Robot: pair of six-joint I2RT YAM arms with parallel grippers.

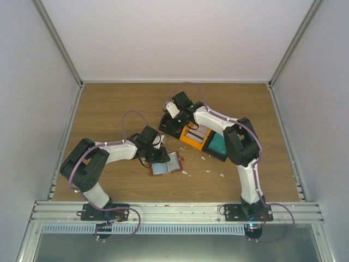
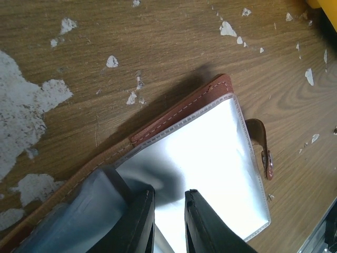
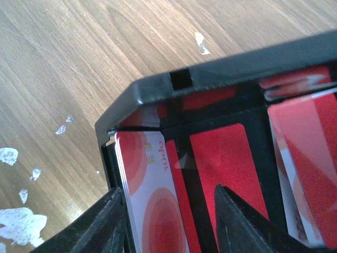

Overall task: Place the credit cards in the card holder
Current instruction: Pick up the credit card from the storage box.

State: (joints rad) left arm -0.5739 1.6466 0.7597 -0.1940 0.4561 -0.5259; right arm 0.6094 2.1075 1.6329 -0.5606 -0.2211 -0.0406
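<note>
Top external view: the card holder (image 1: 168, 164) is seen lying open on the wooden table (image 1: 109, 109), with the left gripper (image 1: 158, 155) at the middle of its far edge and the right gripper (image 1: 173, 112) over the far end of the black-and-orange tray (image 1: 192, 137)
In the left wrist view the left gripper's fingers (image 2: 138, 224) are set narrowly apart over the holder's pale clear pocket (image 2: 210, 158), and whether anything is pinched cannot be told; the snap tab (image 2: 260, 145) is folded out to the right. In the right wrist view the right gripper is held wide, unclamped, with red and red-and-white credit cards (image 3: 152, 200) seen in the tray's end compartment between its fingers. A teal card (image 1: 217, 145) is seen in the tray's near end
</note>
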